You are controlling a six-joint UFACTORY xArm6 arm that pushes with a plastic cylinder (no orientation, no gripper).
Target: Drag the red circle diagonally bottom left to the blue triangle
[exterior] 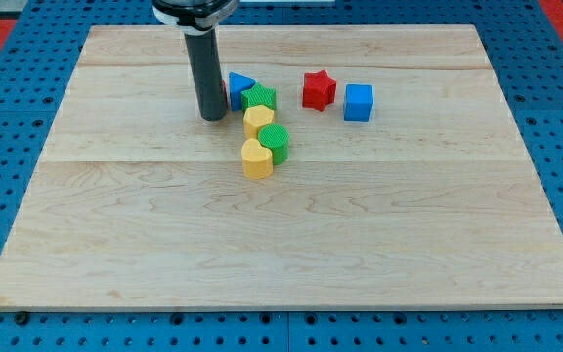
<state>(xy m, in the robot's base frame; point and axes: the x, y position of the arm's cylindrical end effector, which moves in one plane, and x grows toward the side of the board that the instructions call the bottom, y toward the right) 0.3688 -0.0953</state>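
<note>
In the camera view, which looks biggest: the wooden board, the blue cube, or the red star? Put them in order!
Largest to smallest as they look in the camera view:
1. The wooden board, by far.
2. and 3. The blue cube and the red star look about the same size; I can't rank them.

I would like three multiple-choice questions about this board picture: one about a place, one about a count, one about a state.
1. Where is the blue cube?
A. right of the red star
B. at the view's bottom edge
C. left of the rod

2. How many yellow blocks show?
A. none
B. two
C. five

3. How does my tip stand?
A. far from every block
B. on top of the blue cube
C. close to the left of the blue triangle

Answers: 1 A, the cube sits just right of the star. 2 B, the upper yellow block and lower yellow block. 3 C, the rod ends beside the triangle.
</note>
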